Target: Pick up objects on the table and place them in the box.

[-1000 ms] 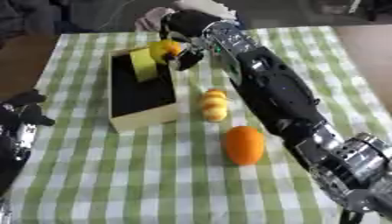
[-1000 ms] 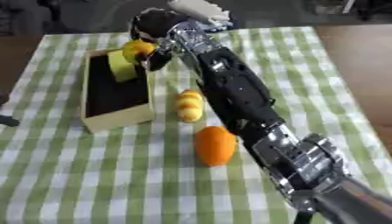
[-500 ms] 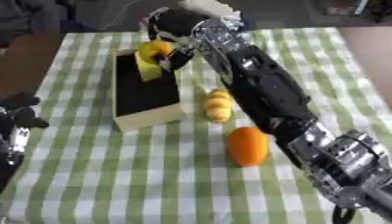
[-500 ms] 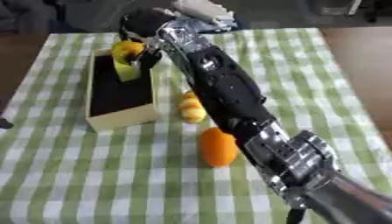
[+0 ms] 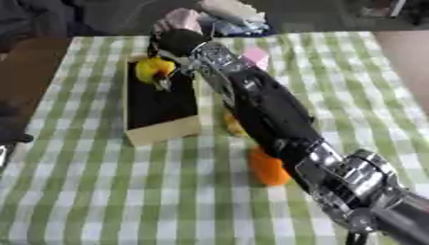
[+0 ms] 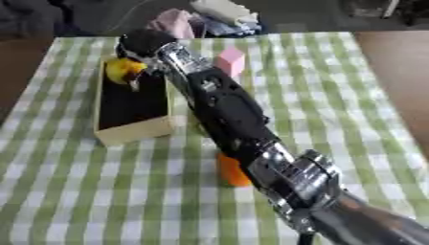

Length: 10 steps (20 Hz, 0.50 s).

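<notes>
A tan box (image 5: 163,131) with a dark inside stands left of the table's middle. My right arm reaches over the table to the box's far end. There my right hand (image 5: 177,42) is shut on a yellow rounded object (image 5: 152,69), held just above the box's inside. An orange (image 5: 270,168) lies on the checked cloth partly under the arm, at its left side. A small yellow fruit (image 5: 232,126) lies between the orange and the box, partly hidden by the arm. Only a dark part of my left hand (image 5: 12,125) shows at the left edge.
A pink block (image 6: 229,60) stands on the far part of the table, right of the box. A pile of cloths (image 5: 228,13) lies past the far edge. The green-and-white checked tablecloth (image 5: 109,191) covers most of the table.
The whole picture has shifted, so the camera has moved. My right hand still holds the yellow object over the box's far end. The orange and the small fruit lie as before.
</notes>
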Tool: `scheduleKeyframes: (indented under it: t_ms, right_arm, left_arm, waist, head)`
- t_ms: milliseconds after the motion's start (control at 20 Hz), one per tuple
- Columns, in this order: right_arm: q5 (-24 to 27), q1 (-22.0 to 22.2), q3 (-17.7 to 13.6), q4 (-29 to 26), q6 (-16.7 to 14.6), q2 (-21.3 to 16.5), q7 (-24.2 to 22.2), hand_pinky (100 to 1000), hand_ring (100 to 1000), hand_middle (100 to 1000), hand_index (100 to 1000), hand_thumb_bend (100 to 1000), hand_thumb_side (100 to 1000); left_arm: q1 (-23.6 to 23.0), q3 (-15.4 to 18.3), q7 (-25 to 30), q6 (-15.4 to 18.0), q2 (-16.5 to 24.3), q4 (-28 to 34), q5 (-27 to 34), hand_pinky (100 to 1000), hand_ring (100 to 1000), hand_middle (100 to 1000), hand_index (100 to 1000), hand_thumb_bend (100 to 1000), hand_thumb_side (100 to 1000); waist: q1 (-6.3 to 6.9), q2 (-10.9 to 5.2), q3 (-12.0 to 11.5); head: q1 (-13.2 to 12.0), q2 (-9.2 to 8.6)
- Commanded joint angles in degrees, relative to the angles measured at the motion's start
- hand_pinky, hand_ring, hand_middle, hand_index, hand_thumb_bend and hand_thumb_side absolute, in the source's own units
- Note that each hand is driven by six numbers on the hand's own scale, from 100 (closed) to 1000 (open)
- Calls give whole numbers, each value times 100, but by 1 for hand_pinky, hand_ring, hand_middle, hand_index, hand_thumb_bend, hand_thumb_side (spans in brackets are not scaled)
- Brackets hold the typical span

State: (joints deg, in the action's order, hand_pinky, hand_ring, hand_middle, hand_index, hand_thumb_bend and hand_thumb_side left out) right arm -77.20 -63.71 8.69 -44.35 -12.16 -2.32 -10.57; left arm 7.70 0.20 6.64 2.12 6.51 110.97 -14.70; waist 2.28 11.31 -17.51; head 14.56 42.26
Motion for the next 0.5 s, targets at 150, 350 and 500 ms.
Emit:
scheduleKeyframes:
  t_ms: [150,350,500]
  right_arm:
    - [-343,-75,-85,-15,368,57,589,815,767,751,880,100,199]
    - [-520,-31,-95,8,765,99,1119,810,764,755,930,100,196]
    - [-610,-26,-79,33,1055,106,1348,805,761,760,957,100,209]
  left_arm:
    - [90,-20,42,11,33,123,39,750,559,732,857,285,782]
    - [98,-23,54,13,30,117,39,750,559,730,857,285,784]
    - [91,-26,62,15,31,113,35,750,559,730,857,285,785]
  waist:
    - [-56,6,-34]
    - [-61,8,-29]
    - [-66,7,-8]
  head:
    - [40,-51]
    - [31,-45]
    - [20,-40]
